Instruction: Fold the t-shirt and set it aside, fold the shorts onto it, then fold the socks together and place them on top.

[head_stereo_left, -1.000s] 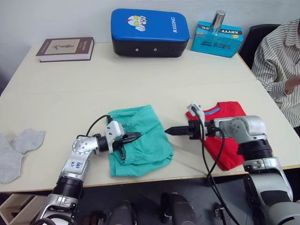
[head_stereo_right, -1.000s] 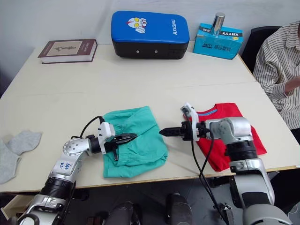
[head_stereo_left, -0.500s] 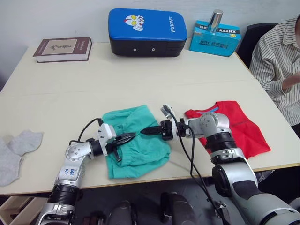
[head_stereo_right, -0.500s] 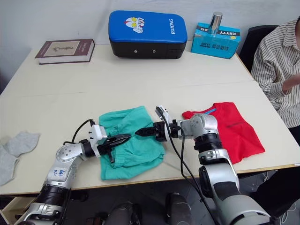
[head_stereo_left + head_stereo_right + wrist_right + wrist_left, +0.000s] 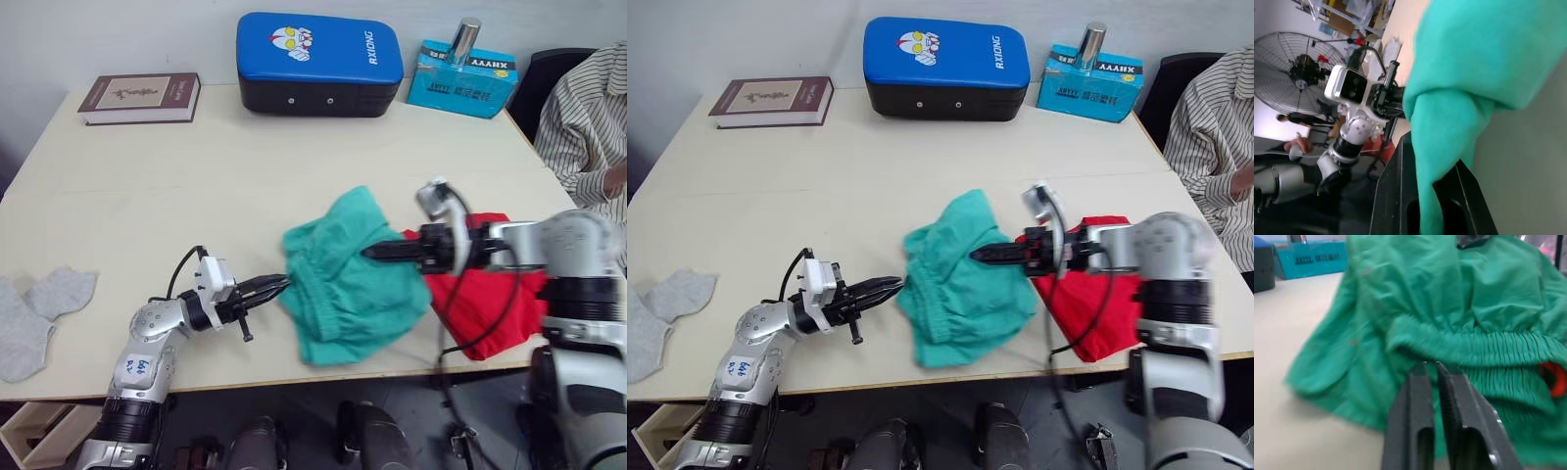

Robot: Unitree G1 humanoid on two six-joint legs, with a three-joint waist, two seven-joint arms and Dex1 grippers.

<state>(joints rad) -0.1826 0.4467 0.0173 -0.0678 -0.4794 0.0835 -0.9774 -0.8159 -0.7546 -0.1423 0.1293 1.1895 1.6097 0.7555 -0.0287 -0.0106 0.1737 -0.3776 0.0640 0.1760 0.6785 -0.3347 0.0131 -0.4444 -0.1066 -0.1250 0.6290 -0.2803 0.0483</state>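
We have the shorts (image 5: 353, 279) gripped at one place and lifted partly off the surface (image 5: 196, 176), their far side hanging over the edge of the red t-shirt (image 5: 485, 308). Our right end effector (image 5: 377, 253) is clenched on a fold of the teal fabric near the middle of the garment; in the right wrist view the cloth runs down between its fingers. Our left end effector (image 5: 277, 285) is close to but not holding the gathered waistband at the near-left edge. The t-shirt lies folded near the right front edge of the surface, and the socks (image 5: 39, 308) sit well apart at the far left.

The main risk, as we judge it, is that the single grip on the fold slips and the shorts collapse into a heap. Dragging the shorts across could also catch the t-shirt and pull its fold open or push it toward the surface's edge.
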